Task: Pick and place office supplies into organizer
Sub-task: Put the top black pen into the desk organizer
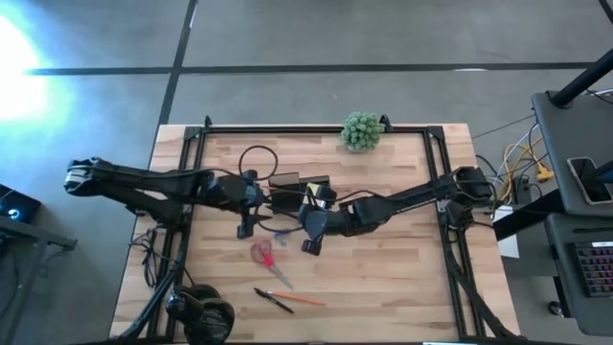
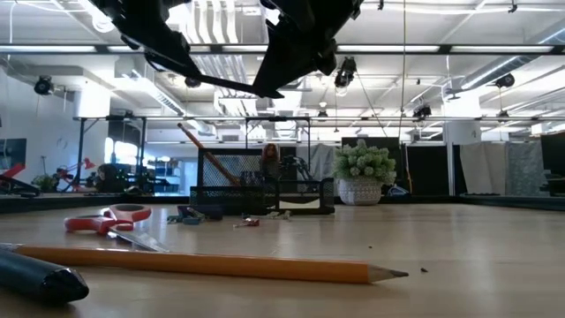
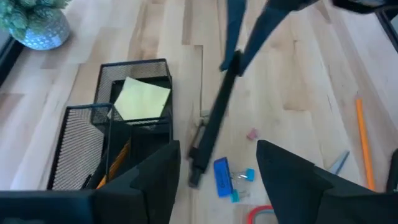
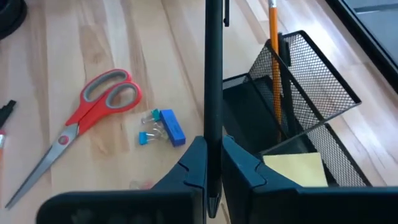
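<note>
My right gripper [image 4: 213,146] hangs above the table's middle, shut on a thin black pen [image 4: 214,74]. The black mesh organizer [image 1: 297,184] stands just beyond it, holding a yellow sticky-note pad [image 4: 297,169] and an orange pencil [image 4: 273,56]. My left gripper [image 3: 217,149] is open, hovering over the table next to the organizer and touching nothing. Below it lies a small blue item [image 3: 222,177]. The red-handled scissors [image 1: 266,257] lie flat toward the near edge. Another orange pencil [image 2: 203,263] and a black pen [image 2: 35,278] lie nearest the near edge. My right gripper pinches the black pen between its two fingers [image 4: 239,163], close to one end [image 4: 213,186]. Most of the pen's length [image 3: 217,118] sticks out past the fingertips, running along the fingers and not across them. The pen is lifted clear of the table, slanting.
A green ball-shaped plant [image 1: 362,131] in a pale pot stands at the far edge. Black headphones [image 1: 201,311] sit at the near left corner. A black cable [image 1: 257,153] loops near the organizer. Bare wood lies on the table's right half [image 1: 402,268].
</note>
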{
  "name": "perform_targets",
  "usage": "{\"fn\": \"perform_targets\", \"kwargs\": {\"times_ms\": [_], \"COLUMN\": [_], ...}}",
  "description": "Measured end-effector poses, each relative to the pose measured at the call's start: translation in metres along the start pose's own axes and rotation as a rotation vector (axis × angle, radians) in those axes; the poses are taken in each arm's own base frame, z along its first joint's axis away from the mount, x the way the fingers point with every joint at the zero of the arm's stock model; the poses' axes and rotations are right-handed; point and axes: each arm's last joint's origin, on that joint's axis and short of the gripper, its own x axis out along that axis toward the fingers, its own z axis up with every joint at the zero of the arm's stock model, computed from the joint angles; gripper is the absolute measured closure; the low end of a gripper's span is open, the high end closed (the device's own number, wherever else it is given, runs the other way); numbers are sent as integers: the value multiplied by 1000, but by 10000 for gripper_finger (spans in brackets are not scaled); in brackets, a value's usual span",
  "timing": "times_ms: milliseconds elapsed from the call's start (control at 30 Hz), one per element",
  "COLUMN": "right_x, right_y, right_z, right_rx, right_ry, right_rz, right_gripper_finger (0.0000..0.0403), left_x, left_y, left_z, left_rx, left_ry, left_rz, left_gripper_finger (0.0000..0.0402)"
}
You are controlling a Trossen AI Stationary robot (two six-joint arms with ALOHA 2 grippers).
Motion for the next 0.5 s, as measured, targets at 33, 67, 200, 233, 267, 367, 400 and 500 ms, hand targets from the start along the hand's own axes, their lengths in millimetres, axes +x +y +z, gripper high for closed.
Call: {"fn": "perform_targets", "kwargs": {"times_ms": [33, 67, 200, 233, 267, 367, 400, 500], "right_x": [-1, -1, -2, -2, -2, -2, -2, -2], "right_y": [1, 2, 3, 3, 3, 3, 3, 3], "right_z": [0, 0, -1, -1, -1, -1, -1, -1], "right_rx": [0, 1, -2, -2, -2, -2, -1, -3], "right_ry": [-2, -2, -1, -1, -1, -1, -1, 2], "right_rz": [3, 4, 8, 7, 7, 6, 6, 5], "right_gripper_finger": [384, 383, 382, 382, 382, 381, 381, 381], "left_x": [2, 4, 15, 18, 20, 28, 30, 34], "left_y": [1, 3, 4, 4, 4, 4, 4, 4], "left_z": [0, 0, -1, -1, -2, -1, 0, 3], "left_rx": [8, 14, 50, 59, 73, 103, 103, 103], "left_ry": [3, 10, 44, 47, 53, 64, 60, 70], "left_rz": [2, 1, -30, -29, -29, -30, -29, -29], "left_gripper_finger": [210, 213, 222, 224, 228, 248, 258, 299]}}
